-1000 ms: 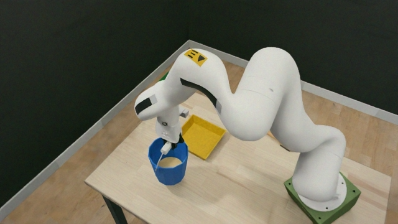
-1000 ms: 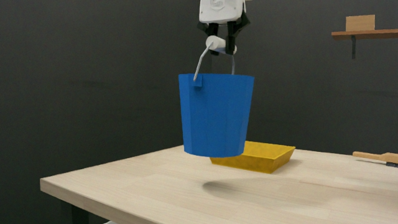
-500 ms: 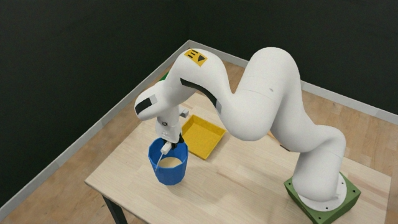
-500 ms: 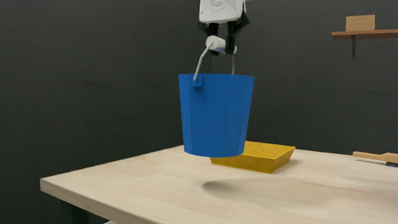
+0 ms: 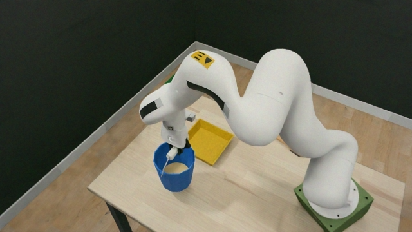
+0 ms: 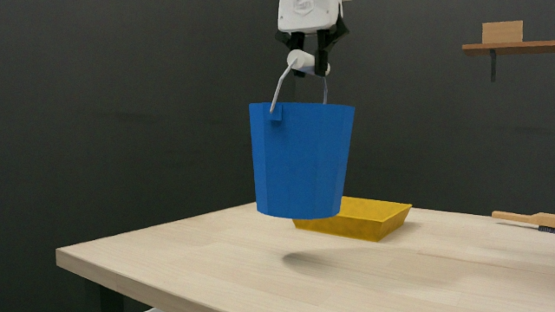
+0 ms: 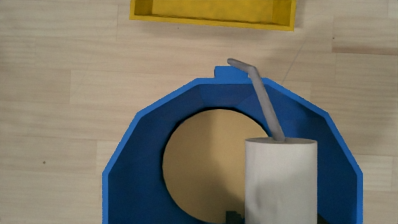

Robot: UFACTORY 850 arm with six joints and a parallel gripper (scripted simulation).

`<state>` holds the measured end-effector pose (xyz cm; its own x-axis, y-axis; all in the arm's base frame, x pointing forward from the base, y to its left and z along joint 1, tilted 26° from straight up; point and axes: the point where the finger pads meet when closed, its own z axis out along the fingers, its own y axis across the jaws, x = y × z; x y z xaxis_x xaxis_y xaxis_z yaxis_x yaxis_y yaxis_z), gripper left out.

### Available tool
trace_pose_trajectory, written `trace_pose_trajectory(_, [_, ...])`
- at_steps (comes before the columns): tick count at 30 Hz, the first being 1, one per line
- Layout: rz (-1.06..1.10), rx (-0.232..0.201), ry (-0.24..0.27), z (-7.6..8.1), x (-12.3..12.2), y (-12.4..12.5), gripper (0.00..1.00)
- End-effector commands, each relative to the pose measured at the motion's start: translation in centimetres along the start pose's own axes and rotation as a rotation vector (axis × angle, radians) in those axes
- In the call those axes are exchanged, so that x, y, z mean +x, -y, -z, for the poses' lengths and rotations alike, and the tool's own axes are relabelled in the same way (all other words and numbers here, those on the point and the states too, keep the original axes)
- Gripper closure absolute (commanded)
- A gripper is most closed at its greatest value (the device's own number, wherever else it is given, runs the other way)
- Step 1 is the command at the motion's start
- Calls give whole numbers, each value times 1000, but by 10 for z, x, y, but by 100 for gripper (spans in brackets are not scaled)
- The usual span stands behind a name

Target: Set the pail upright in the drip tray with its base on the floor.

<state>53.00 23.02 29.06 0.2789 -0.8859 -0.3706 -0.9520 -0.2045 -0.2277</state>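
A blue pail (image 5: 175, 174) (image 6: 301, 160) (image 7: 150, 165) hangs upright in the air above the table, clear of the wood, by its grey wire handle. My gripper (image 5: 176, 151) (image 6: 309, 65) is shut on the handle's white grip roller (image 6: 300, 61) (image 7: 280, 185). The yellow drip tray (image 5: 208, 140) (image 6: 368, 221) (image 7: 210, 12) lies flat on the table beside and beyond the pail, apart from it. In the wrist view the tray is at the top edge and the pail fills the lower half. My fingertips are mostly hidden in the wrist view.
The light wooden table (image 5: 241, 193) (image 6: 390, 269) has its front and left edges close to the pail. The robot's green base (image 5: 335, 209) stands at the table's right. A wooden brush handle (image 6: 520, 217) lies at the far right. A wall shelf (image 6: 507, 47) carries a wooden block.
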Motion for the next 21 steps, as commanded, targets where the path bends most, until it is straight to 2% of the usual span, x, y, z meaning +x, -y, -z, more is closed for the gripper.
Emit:
trace_pose_trajectory(1, [0,2,0,1,0,1,100])
trace_pose_trajectory(21, [0,2,0,1,8,1,100])
